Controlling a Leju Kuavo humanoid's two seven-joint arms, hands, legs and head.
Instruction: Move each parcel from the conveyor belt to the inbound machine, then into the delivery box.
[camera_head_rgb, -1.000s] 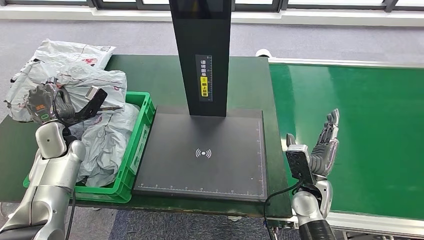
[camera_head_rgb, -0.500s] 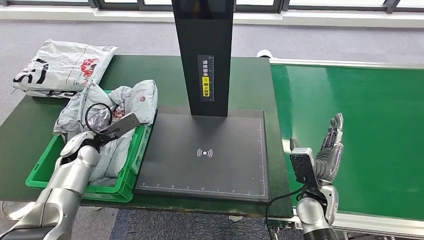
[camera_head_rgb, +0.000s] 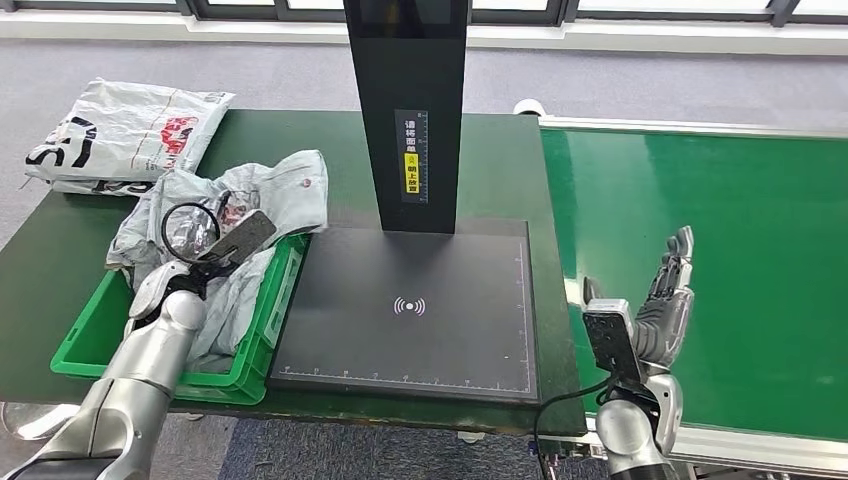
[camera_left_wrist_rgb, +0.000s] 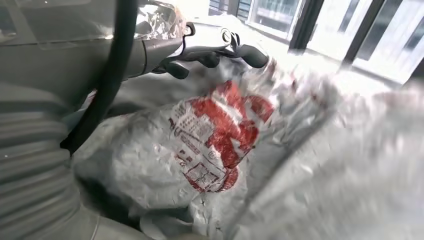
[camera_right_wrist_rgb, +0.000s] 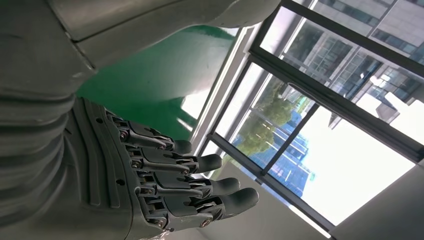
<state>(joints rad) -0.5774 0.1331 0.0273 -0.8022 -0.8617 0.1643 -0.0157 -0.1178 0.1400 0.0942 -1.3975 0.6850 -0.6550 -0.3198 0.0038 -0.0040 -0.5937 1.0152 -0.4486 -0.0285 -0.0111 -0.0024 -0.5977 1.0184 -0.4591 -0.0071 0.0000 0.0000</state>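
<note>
A green delivery crate (camera_head_rgb: 262, 345) stands left of the inbound machine's black scan plate (camera_head_rgb: 420, 340). Crumpled grey parcels (camera_head_rgb: 280, 190) fill the crate, and one drapes over its far corner. My left arm (camera_head_rgb: 150, 350) reaches over the crate, and its wrist camera hides the hand in the head view. In the left wrist view my left hand (camera_left_wrist_rgb: 210, 52) hovers with fingers stretched out over a grey parcel with red print (camera_left_wrist_rgb: 220, 135), holding nothing. My right hand (camera_head_rgb: 665, 300) stands upright and open at the near edge of the green conveyor belt (camera_head_rgb: 730, 200); its fingers (camera_right_wrist_rgb: 170, 170) are spread and empty.
Another grey parcel with red and black print (camera_head_rgb: 120, 135) lies on the dark green table (camera_head_rgb: 500, 160) at the far left, outside the crate. The machine's black column (camera_head_rgb: 405, 100) rises behind the scan plate. No parcel shows on the belt or the plate.
The head camera has shifted since a second ago. My left arm came down from a raised pose and the grey parcel now lies in the crate. The right hand has sunk slightly.
</note>
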